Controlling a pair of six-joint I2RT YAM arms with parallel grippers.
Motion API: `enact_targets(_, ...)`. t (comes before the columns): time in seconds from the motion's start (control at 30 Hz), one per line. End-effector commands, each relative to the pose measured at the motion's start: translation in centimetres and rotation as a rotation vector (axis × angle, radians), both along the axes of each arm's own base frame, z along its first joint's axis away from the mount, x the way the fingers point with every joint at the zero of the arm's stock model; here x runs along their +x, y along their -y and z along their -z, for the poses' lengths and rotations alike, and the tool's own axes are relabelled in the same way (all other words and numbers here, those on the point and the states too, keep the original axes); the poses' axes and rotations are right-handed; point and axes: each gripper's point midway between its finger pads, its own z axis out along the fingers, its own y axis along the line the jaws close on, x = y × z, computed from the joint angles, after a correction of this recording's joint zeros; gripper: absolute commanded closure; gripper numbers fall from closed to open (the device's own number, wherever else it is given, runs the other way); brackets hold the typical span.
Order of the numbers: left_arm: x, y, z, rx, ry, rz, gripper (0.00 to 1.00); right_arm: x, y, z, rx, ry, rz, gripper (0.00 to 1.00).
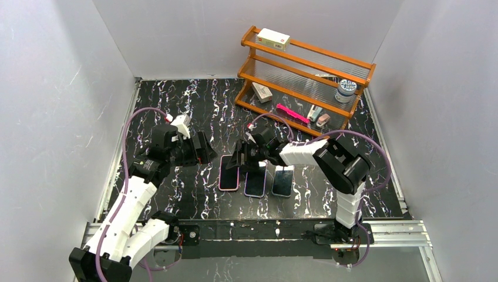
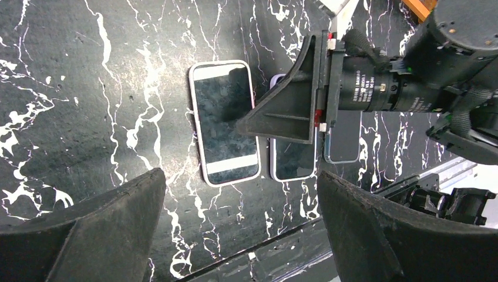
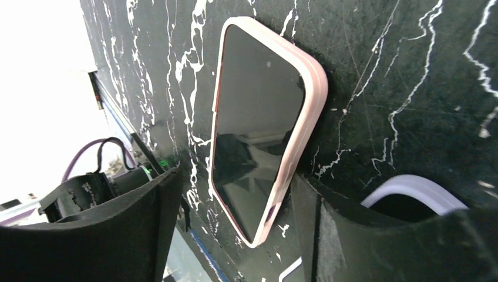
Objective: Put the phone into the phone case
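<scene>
Three phone-shaped things lie side by side at the table's front middle. The left one is a dark glossy phone in a pink case, also in the left wrist view and the right wrist view. The middle one has a lavender rim; I cannot tell if a phone is in it. The right one has a clear bluish rim. My right gripper is open, low over the far end of the pink-cased phone, one finger between pink and lavender. My left gripper is open and empty, left of the phones.
A wooden shelf stands at the back right with a small box, a tape roll and small items. A pink object lies on the shelf's lowest tier. Grey walls enclose the table; the metal front rail runs along the near edge.
</scene>
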Motion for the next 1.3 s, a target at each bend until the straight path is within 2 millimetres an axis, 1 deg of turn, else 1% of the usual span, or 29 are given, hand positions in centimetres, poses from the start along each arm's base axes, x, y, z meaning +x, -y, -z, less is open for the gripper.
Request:
enact_targets(0.0, 0.0, 0.6, 0.2, -0.036, -0.005, 0.013, 0.02, 1.7, 0.6, -3.2, -0.037, 0.122, 0.024, 0.22)
enact_targets(0.1, 0.2, 1.0, 0.1, -0.057, -0.008, 0.012, 0.02, 2.0, 1.7, -4.6, -0.07, 0.175, 0.042, 0.03)
enact_targets(0.13, 0.4, 0.9, 0.1, -0.06, -0.009, 0.003, 0.02, 2.1, 2.1, -5.0, -0.082, 0.194, 0.05, 0.02)
enact_targets(0.2, 0.7, 0.8, 0.1, -0.062, -0.009, -0.023, 0.02, 2.4, 2.9, -6.2, -0.097, 0.237, 0.071, 0.01)
enact_targets(0.4, 1.8, 1.1, -0.4, -0.096, -0.003, -0.066, 0.02, 2.4, 6.1, -9.5, -0.15, 0.325, 0.15, 0.01)
enact_targets(0.43, 1.9, 1.2, -0.5, -0.1, 0.001, -0.065, 0.02, 2.4, 6.6, -10.7, -0.141, 0.351, 0.167, 0.01)
enact_targets(0.53, 2.3, 0.9, -0.6, -0.089, 0.025, -0.072, 0.02, 2.2, 8.1, -13.2, -0.126, 0.412, 0.208, 0.01)
enact_targets(0.57, 2.4, 0.9, -0.7, -0.086, 0.033, -0.076, 0.02, 2.5, 8.9, -13.8, -0.139, 0.442, 0.245, 0.01)
enact_targets(0.7, 2.7, 1.0, -1.7, -0.109, 0.074, -0.077, 0.02, 2.0, 11.0, -16.4, -0.132, 0.498, 0.3, 0.01)
enact_targets(0.8, 2.8, 1.6, -3.2, -0.153, 0.125, -0.058, 0.02, 1.3, 12.3, -17.8, -0.115, 0.519, 0.321, 0.01)
enact_targets(0.9, 2.9, 1.5, -4.4, -0.17, 0.168, -0.064, 0.02, 0.5, 13.3, -19.0, -0.085, 0.534, 0.346, 0.01)
enact_targets(1.03, 2.8, 1.4, -5.1, -0.186, 0.181, -0.077, 0.02, -0.4, 14.9, -20.3, -0.052, 0.55, 0.391, 0.01)
enact_targets(1.2, 2.3, 1.8, -5.8, -0.221, 0.191, -0.065, 0.02, -1.1, 17.0, -21.7, -0.033, 0.574, 0.461, 0.01)
enact_targets(1.27, 2.1, 1.7, -6.2, -0.231, 0.207, -0.065, 0.02, -1.3, 17.6, -22.1, -0.025, 0.586, 0.479, 0.01)
